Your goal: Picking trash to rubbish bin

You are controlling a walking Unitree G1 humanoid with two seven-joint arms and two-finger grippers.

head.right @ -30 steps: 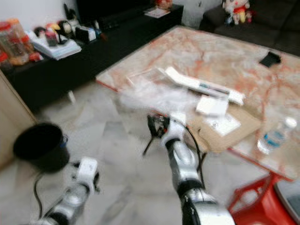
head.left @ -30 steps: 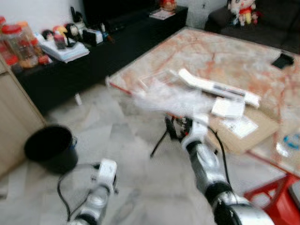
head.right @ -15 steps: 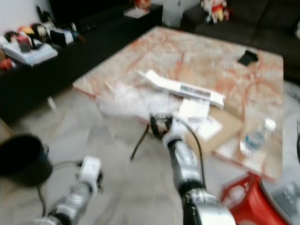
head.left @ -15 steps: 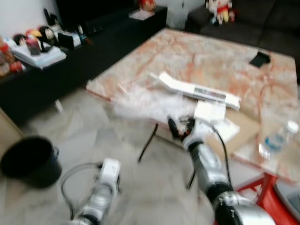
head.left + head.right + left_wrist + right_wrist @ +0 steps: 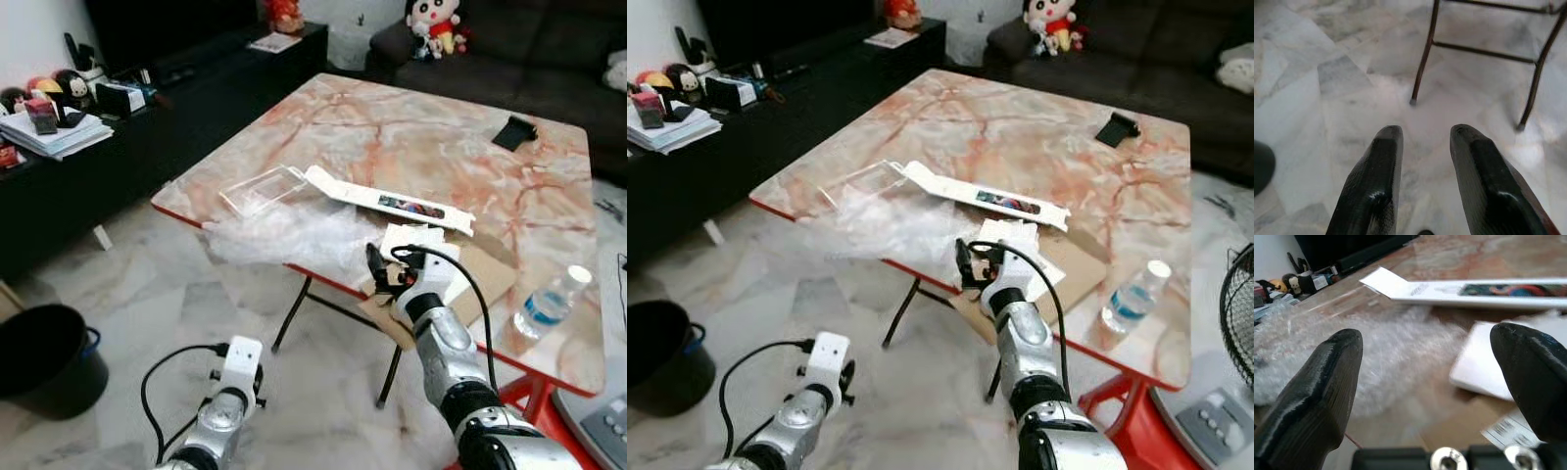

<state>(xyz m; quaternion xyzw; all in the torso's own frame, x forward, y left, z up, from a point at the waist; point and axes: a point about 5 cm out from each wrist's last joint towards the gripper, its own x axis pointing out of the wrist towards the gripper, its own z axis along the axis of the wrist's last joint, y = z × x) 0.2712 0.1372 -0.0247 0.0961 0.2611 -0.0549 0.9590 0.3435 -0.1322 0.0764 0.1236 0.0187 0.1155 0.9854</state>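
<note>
A crumpled sheet of clear plastic wrap (image 5: 294, 235) lies on the marble table (image 5: 411, 127), at its near-left edge. My right gripper (image 5: 384, 274) hovers at the table's front edge just right of the wrap, open, with nothing between its fingers. In the right wrist view the wrap (image 5: 1352, 347) lies ahead of the wide-apart fingers (image 5: 1317, 387). The black rubbish bin (image 5: 39, 357) stands on the floor at far left. My left gripper (image 5: 1422, 147) hangs low over the floor tiles, open and empty.
On the table lie a long white flat box (image 5: 387, 199), a clear plastic tray (image 5: 265, 188), white papers (image 5: 411, 238) on cardboard (image 5: 480, 279), a water bottle (image 5: 549, 304) and a black object (image 5: 516, 130). A black low cabinet (image 5: 147, 108) runs along the left, a sofa (image 5: 509, 49) behind.
The whole picture has shifted and sharpened, so the camera moved: the table sits fuller in view and the bin lies further left. My right gripper stays by the table edge near the wrap.
</note>
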